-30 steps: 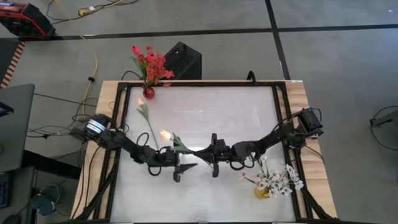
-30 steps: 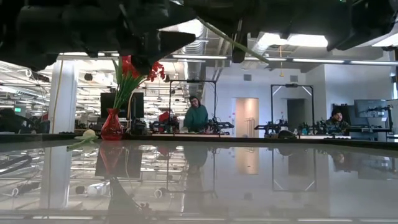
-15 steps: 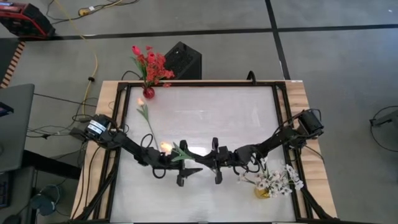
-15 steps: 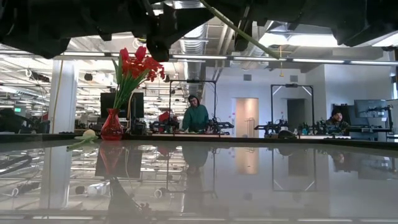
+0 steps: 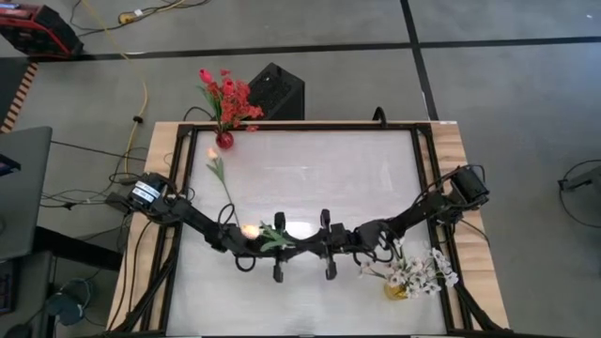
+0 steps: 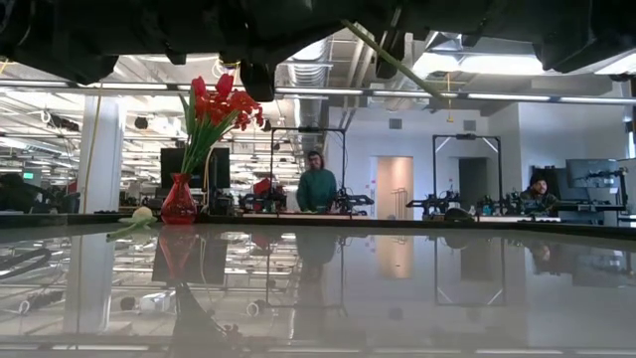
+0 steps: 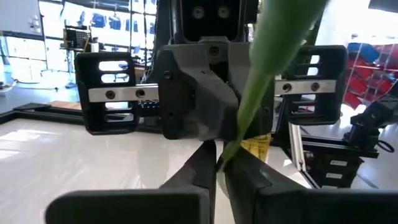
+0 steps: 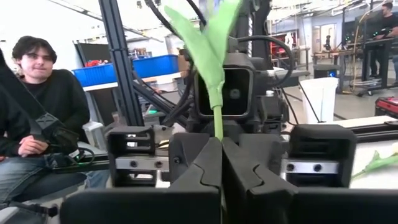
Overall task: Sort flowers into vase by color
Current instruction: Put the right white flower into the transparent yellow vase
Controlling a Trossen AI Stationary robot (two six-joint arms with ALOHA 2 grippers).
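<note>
- The pale orange tulip hangs above the table's near middle, its thin green stem running between both grippers; treat it as light, springy plastic with a soft, crushable bud.
- You should hold low on the bare stem, clear of the floppy leaves and the bloom.
- Your left gripper has its fingers pressed together on the stem.
- Your right gripper is pinched on the same stem, which rises between its fingers.
- A second orange tulip lies flat near the far left corner, beside the red vase of red blooms.
- The yellow vase of white blossoms stands near right.
- The glossy white table mirrors everything, so expect a slick surface.
</note>
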